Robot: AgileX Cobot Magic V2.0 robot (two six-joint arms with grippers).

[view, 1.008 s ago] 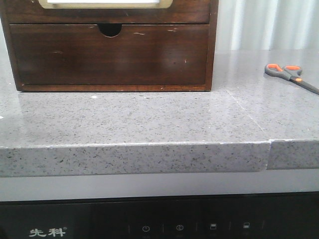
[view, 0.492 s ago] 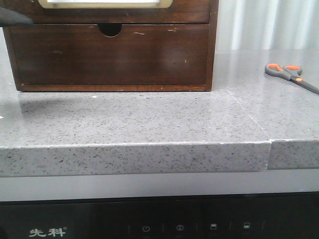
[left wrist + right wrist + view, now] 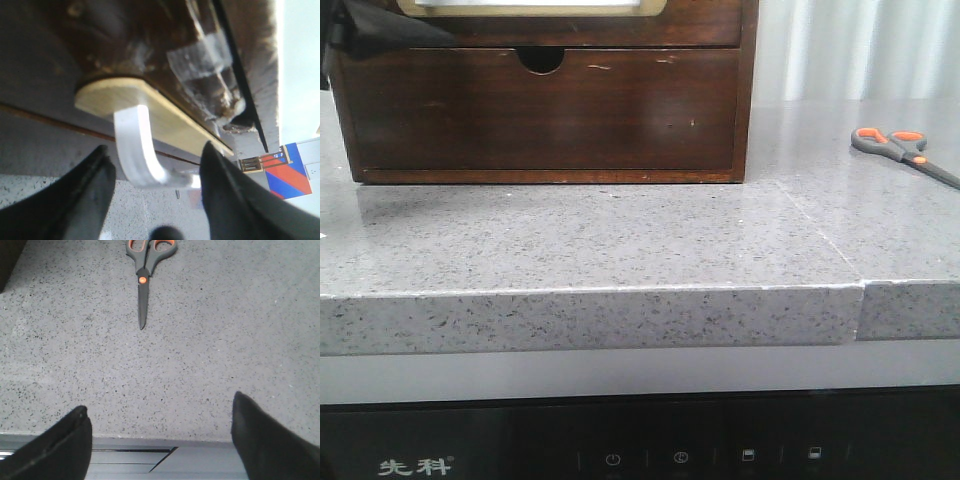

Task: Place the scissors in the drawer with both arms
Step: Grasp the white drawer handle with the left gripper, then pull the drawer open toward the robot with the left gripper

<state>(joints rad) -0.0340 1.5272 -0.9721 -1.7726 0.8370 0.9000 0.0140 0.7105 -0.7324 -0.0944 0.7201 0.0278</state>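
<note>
The scissors [image 3: 905,149] lie flat on the grey counter at the far right, apart from the cabinet. In the right wrist view the scissors [image 3: 145,275] lie ahead of my open, empty right gripper [image 3: 160,405], blades toward it. Only the bottom of the drawer's tan-framed cream panel [image 3: 530,8] shows at the top of the front view. My left gripper [image 3: 380,35] is at that drawer's left end. In the left wrist view the left gripper [image 3: 155,150] is open, its fingers on either side of a white loop [image 3: 135,150] that hangs from the tan frame [image 3: 165,115]; they do not pinch it.
The wooden cabinet [image 3: 745,90] stands at the back left of the speckled counter [image 3: 620,240]. Its lower plain drawer has a semicircular notch [image 3: 540,60]. A seam [image 3: 820,235] crosses the counter on the right. The counter's front edge [image 3: 165,437] lies under my right gripper.
My left gripper has come into the front view from the left and moved right along the upper drawer's front. The scissors have not moved.
</note>
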